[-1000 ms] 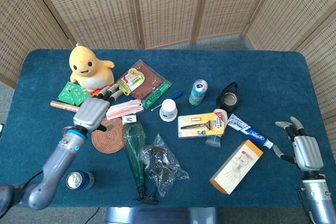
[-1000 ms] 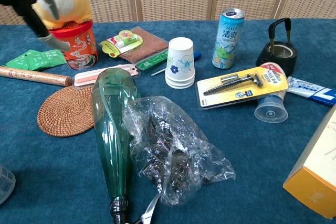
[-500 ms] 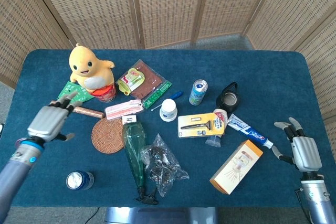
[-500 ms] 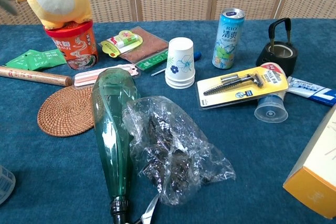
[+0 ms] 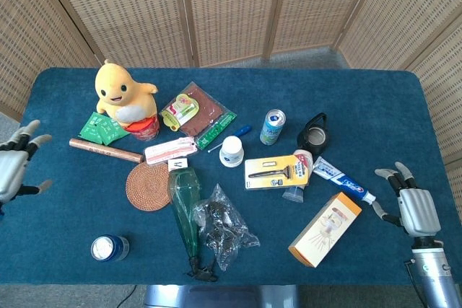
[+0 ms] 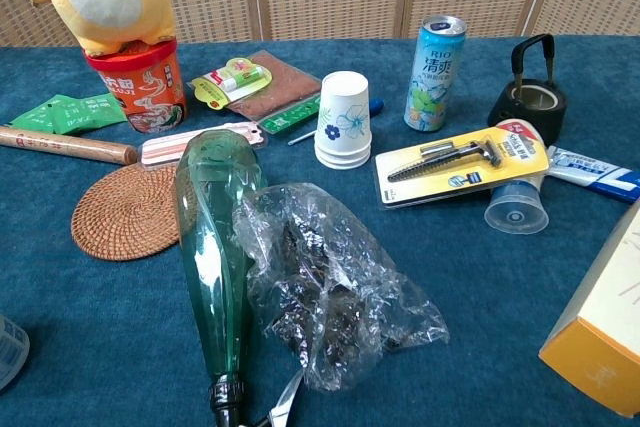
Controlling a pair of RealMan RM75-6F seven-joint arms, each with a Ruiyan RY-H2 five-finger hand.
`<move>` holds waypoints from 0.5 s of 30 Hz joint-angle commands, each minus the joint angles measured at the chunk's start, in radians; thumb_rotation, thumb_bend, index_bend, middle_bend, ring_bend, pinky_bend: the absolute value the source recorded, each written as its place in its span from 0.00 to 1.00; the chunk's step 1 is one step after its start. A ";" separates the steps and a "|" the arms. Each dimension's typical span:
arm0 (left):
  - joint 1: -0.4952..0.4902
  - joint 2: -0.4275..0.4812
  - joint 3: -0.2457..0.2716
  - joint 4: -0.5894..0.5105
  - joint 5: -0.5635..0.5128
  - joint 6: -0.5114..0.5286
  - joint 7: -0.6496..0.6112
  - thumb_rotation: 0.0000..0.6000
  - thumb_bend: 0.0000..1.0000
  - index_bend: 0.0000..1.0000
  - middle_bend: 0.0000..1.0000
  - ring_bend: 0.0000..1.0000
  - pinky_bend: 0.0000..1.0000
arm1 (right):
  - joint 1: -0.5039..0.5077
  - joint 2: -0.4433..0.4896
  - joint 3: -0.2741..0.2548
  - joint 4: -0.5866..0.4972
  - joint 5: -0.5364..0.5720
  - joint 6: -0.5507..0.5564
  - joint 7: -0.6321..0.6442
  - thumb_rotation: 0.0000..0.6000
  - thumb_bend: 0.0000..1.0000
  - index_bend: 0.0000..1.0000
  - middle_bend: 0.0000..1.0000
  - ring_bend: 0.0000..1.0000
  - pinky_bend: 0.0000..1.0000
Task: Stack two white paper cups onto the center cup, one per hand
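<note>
A stack of white paper cups (image 5: 232,151) (image 6: 342,119) with a blue flower print stands upside down near the table's middle, several rims showing at its base. My left hand (image 5: 13,164) is at the far left edge of the head view, fingers spread, holding nothing. At the lower right, beside the table's right edge, my right hand (image 5: 411,203) also has its fingers spread and is empty. Neither hand appears in the chest view.
Around the cups lie a green glass bottle (image 6: 212,237), crumpled plastic bag (image 6: 330,287), woven coaster (image 6: 125,210), razor pack (image 6: 460,162), blue drink can (image 6: 435,59), black kettle (image 6: 527,92), toothpaste (image 5: 343,179), orange box (image 5: 325,229), red noodle cup (image 6: 142,85), yellow plush (image 5: 123,91) and a second can (image 5: 110,247).
My left hand has drawn back from the coaster and noodle cup to the far left edge, leaving the chest view. The right hand has slipped slightly down and back.
</note>
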 commanded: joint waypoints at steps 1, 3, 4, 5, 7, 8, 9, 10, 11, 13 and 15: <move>0.125 -0.103 0.021 0.135 0.147 0.163 -0.082 1.00 0.24 0.17 0.00 0.00 0.21 | 0.000 -0.002 0.000 0.003 0.000 0.000 -0.005 1.00 0.33 0.24 0.28 0.09 0.45; 0.154 -0.137 0.027 0.181 0.184 0.200 -0.100 1.00 0.24 0.17 0.00 0.00 0.19 | 0.000 -0.004 -0.001 0.003 -0.001 0.001 -0.010 1.00 0.33 0.24 0.28 0.09 0.45; 0.170 -0.155 0.031 0.203 0.203 0.218 -0.110 1.00 0.24 0.17 0.00 0.00 0.19 | 0.000 -0.005 -0.002 0.003 -0.002 0.002 -0.013 1.00 0.33 0.24 0.28 0.09 0.45; 0.182 -0.167 0.033 0.217 0.214 0.230 -0.116 1.00 0.24 0.17 0.00 0.00 0.18 | 0.000 -0.005 -0.002 0.002 -0.002 0.002 -0.015 1.00 0.33 0.24 0.28 0.09 0.45; 0.206 -0.194 0.039 0.253 0.243 0.256 -0.123 1.00 0.24 0.17 0.00 0.00 0.18 | -0.001 -0.006 -0.002 0.001 -0.003 0.004 -0.019 1.00 0.33 0.24 0.28 0.09 0.45; 0.216 -0.206 0.041 0.269 0.254 0.266 -0.125 1.00 0.24 0.17 0.00 0.00 0.17 | -0.001 -0.006 -0.002 0.000 -0.002 0.004 -0.020 1.00 0.33 0.24 0.28 0.09 0.45; 0.229 -0.219 0.044 0.287 0.264 0.276 -0.128 1.00 0.24 0.16 0.00 0.00 0.17 | -0.002 -0.006 -0.002 -0.001 -0.001 0.004 -0.022 1.00 0.33 0.24 0.28 0.09 0.45; 0.238 -0.228 0.045 0.300 0.269 0.284 -0.129 1.00 0.24 0.16 0.00 0.00 0.17 | -0.002 -0.006 -0.002 -0.002 -0.001 0.005 -0.023 1.00 0.33 0.24 0.28 0.09 0.45; 0.247 -0.236 0.045 0.311 0.273 0.290 -0.130 1.00 0.24 0.16 0.00 0.00 0.17 | -0.002 -0.006 -0.001 -0.003 0.000 0.005 -0.025 1.00 0.33 0.24 0.28 0.09 0.45; 0.263 -0.250 0.044 0.331 0.281 0.300 -0.138 1.00 0.24 0.16 0.00 0.00 0.16 | -0.002 -0.006 0.000 -0.003 0.002 0.005 -0.032 1.00 0.32 0.24 0.28 0.09 0.44; 0.276 -0.261 0.040 0.349 0.287 0.309 -0.141 1.00 0.24 0.16 0.00 0.00 0.16 | -0.002 -0.007 0.002 0.001 0.006 0.004 -0.043 1.00 0.32 0.24 0.28 0.09 0.43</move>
